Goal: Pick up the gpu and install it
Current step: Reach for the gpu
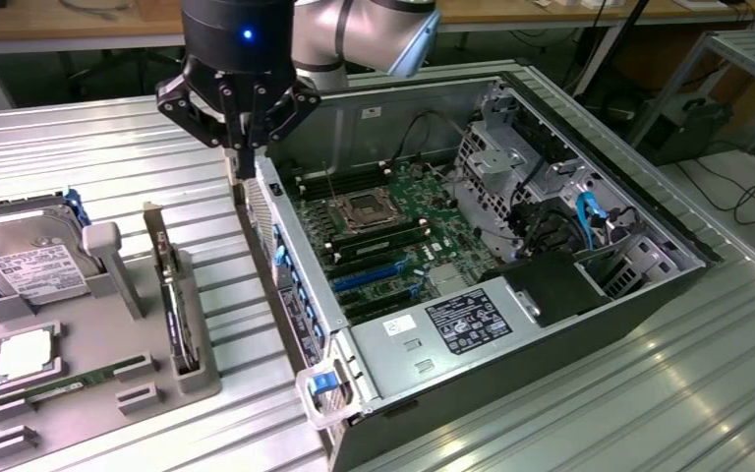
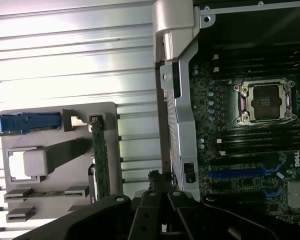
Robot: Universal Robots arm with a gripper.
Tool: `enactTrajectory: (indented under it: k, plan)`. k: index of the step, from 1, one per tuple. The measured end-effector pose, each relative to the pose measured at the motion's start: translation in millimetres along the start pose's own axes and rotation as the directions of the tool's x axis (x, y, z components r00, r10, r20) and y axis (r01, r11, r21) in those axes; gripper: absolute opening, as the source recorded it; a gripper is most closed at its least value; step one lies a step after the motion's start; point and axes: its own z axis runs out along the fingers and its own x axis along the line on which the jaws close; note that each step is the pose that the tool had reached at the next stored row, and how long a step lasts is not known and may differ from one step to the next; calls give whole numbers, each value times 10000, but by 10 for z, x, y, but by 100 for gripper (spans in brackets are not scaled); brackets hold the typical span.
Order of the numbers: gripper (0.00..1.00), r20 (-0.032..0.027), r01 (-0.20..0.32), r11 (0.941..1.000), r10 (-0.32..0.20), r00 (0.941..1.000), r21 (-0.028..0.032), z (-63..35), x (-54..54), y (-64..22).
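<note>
Gripper pressed together, empty, above case rim. Risk: descent strikes rim, missing gpu in tray.

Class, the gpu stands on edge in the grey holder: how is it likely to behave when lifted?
The gpu looks thin and flat, so it is probably stiff and light. Standing on its narrow edge in the grey holder, it may tip once freed. Its bare circuitry suggests fragility.
</note>
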Motion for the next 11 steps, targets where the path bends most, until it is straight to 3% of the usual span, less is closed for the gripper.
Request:
enactTrajectory:
  k: [11]
  plan:
    - [11,-59,1,10000,-1,10000,5,15,91,-20]
